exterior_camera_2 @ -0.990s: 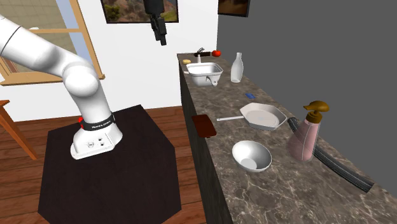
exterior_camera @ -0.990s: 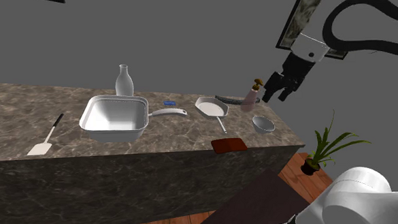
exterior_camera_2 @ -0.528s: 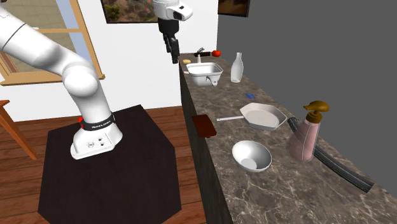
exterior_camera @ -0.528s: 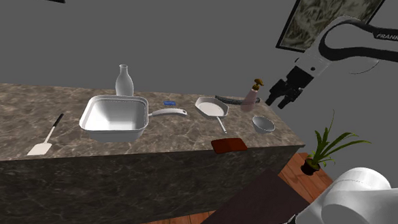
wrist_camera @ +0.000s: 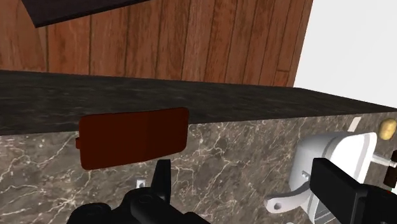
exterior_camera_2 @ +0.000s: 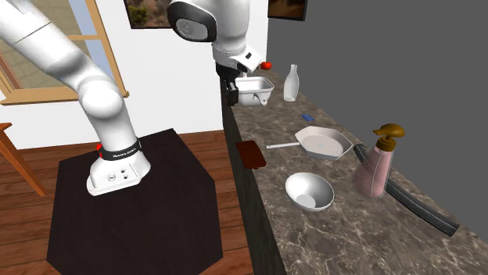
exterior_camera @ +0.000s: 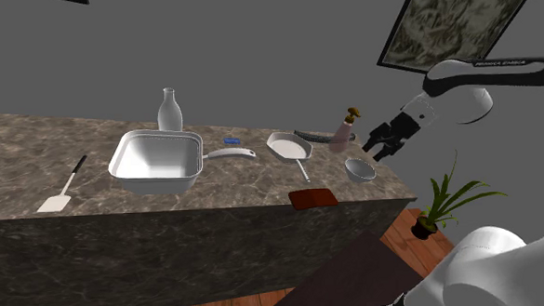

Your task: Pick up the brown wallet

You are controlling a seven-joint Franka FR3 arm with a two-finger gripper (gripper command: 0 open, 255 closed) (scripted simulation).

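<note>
Since half a second ago my arm (exterior_camera: 463, 76) has swung down, bringing my tool (exterior_camera: 383, 145) lower, to just right of the soap dispenser (exterior_camera: 342, 131) in the shoulder view; in the second exterior view the tool (exterior_camera_2: 232, 92) now hangs in front of the white square pot, at the edge of the tabletop (exterior_camera_2: 344, 226).

The dark marbled tabletop (exterior_camera: 38, 156) runs across the shoulder view with a deep white square pot standing on it. To the pot's right in that view lies a white pan (exterior_camera: 289, 147), its handle pointing toward the front edge. The pinkish soap dispenser stands upright behind a small white bowl (exterior_camera: 360, 169).

The brown wallet (exterior_camera: 313, 198) lies flat at the very front edge of the tabletop, near the end of the pan's handle and well apart from the tool. From the wrist, the wallet (wrist_camera: 133, 136) lies beyond my tool (wrist_camera: 245, 178), hard against the edge.

My tool's two black fingers (wrist_camera: 162, 178) stand wide apart, with nothing between them.
</note>
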